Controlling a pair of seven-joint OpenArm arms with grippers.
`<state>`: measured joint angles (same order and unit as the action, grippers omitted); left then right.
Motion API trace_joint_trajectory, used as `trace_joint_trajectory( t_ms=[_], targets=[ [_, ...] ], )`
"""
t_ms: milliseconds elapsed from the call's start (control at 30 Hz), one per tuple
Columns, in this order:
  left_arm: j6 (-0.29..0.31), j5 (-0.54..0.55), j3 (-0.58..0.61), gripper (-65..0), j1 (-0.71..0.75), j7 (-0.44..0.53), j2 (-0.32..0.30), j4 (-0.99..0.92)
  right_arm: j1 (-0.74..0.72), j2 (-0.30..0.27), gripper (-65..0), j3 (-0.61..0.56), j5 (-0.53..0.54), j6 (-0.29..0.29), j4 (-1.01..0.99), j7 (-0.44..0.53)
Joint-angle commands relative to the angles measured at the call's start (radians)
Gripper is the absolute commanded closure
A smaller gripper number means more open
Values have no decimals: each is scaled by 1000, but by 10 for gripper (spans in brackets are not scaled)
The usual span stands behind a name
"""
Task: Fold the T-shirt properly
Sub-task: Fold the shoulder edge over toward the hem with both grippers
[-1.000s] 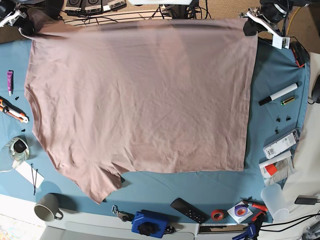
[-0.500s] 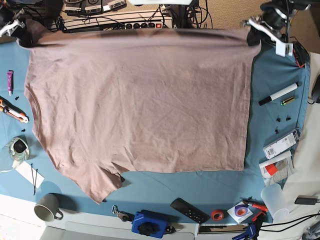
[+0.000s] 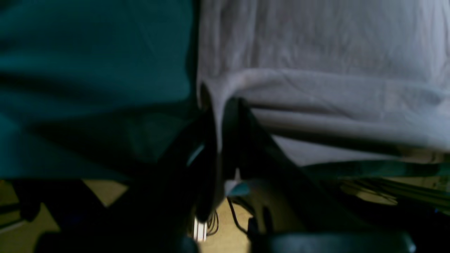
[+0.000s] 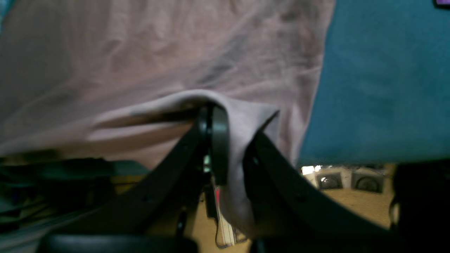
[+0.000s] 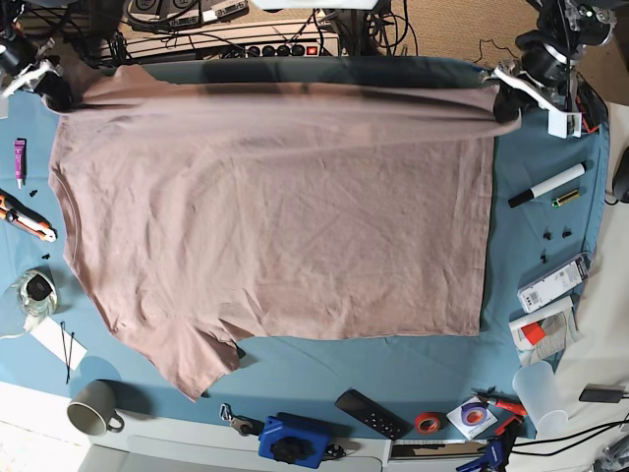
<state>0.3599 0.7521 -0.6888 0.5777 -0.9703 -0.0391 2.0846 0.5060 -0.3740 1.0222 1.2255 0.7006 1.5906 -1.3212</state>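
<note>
Both arms have drawn the far edge of the T-shirt nearer the camera, uncovering a strip of teal worktop behind it. At the base view's left, the right end effector is clamped on one far corner; at its right, the left end effector pinches the other. Everything nearer lies flat.

Teal table cloth, black marker, grey mug, black remote, red tape roll
</note>
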Motion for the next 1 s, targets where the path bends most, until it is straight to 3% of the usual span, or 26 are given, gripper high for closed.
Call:
trace_joint_trajectory(
  t_ms=[0,167,367,467,667,767,967],
  targets=[
    [-4,-5,-7,0,1,29,-12,15,-5,-33,0,5,-2,-2,13,47],
    [-4,-18,43,0,-13,57,-20,13,-52,-42,0,-29,-83,-2,12,71],
    [-9,-164,170,0,-34,177,-31,13,-129,-42,0,-83,-203,-2,12,152],
    [-63,-193,183,0,-77,178,-31,13,-172,-42,0,-93,-268,-2,11,197],
    [-64,-284,249,0,-134,185,-43,5,-238,-42,0,-142,-373,-2,11,255],
    [-68,-364,291,0,-158,225,-58,-26,-263,-42,0,-197,-474,-2,11,313],
    [-127,-394,299,0,-230,227,-64,-91,-324,-42,0,-281,-649,-14,11,438]
  ],
)
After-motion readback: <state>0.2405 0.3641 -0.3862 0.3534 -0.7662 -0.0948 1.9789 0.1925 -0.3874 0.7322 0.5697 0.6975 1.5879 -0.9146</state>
